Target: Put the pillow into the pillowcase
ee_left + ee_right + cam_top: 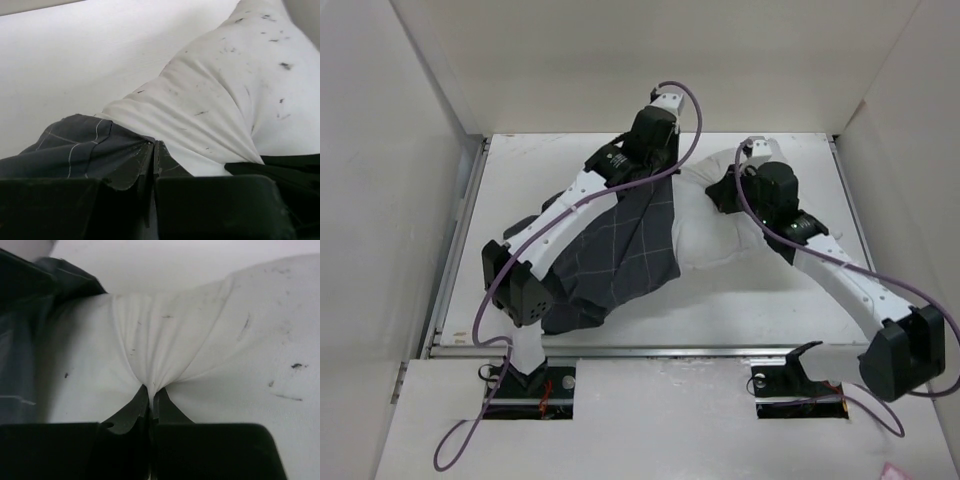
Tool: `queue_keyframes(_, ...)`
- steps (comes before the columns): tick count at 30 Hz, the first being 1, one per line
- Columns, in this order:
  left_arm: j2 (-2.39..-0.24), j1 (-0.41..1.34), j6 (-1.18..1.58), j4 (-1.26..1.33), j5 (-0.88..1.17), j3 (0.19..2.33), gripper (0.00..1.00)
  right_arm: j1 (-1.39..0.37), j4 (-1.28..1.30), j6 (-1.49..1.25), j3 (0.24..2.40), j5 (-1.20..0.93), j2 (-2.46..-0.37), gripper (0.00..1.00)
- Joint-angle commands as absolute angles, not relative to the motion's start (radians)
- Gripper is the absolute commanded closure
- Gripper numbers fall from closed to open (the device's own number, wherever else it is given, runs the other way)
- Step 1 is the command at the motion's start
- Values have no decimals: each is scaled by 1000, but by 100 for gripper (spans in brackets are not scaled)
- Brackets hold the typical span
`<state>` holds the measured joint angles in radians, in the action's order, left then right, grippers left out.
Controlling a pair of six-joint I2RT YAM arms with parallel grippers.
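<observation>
White tabletop (770, 295), boxed in by pale panel walls (620, 60), carries the large, soft, off-white stuffed pillow (720, 240) flecked with small dark specks. Its cloth is drawn into a pinched ridge directly at the tips of the right gripper (151, 392). That gripper's black jaws are pressed together on the fold, and creases fan up and away from them. More of the pillow swells to that gripper's right. To its left, a dark edge of the charcoal-grey, floppy fabric pillowcase (630, 240) with thin light grid lines overlaps the pillow. The left gripper (154, 149) has its jaws closed with only a hairline between them, nipping the wrinkled rim of the pillowcase. The grey cloth drapes off to that gripper's left, and the pillow rises just beyond and to the right of its tips, touching the case. From above, the pillowcase trails back from the left gripper beneath the left arm (560, 225) toward its base, while the pillow lies under the right gripper.
</observation>
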<state>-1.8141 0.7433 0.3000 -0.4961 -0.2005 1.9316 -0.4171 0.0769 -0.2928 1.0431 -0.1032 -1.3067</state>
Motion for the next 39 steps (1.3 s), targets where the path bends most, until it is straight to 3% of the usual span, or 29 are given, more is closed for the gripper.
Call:
queue_keyframes(1,-1842,741,253,-440,-60,2026,100,-425,-229,-339,1022,-161,-1200,100)
queue_keyframes(8,-1916,750,213,-448,271,2276,100,-425,-841,-557,784,-330,-1250,100)
queue_keyframes(16,-1925,828,176,-466,420,2281,100,-518,-1080,-590,698,-95,-1419,100)
queue_keyframes(22,-2028,841,207,-494,476,2269,100,-549,-1296,-675,677,-190,-1531,100)
queue_keyframes(28,-1996,782,238,-506,336,2089,100,-540,-1094,-657,667,-104,-1453,100)
queue_keyframes(32,-1959,718,304,-408,268,1924,100,-540,-973,-653,667,-84,-1402,93)
queue_keyframes(36,-2011,698,336,-434,279,1943,98,-540,-893,-666,667,-94,-1402,84)
queue_keyframes(37,-2011,698,336,-448,279,1956,90,-540,-873,-666,682,-81,-1402,79)
queue_keyframes(38,-2011,698,336,-448,279,1956,63,-540,-846,-666,692,-66,-1402,68)
queue_keyframes(39,-1997,698,327,-448,279,1956,46,-540,-788,-644,702,-66,-1402,62)
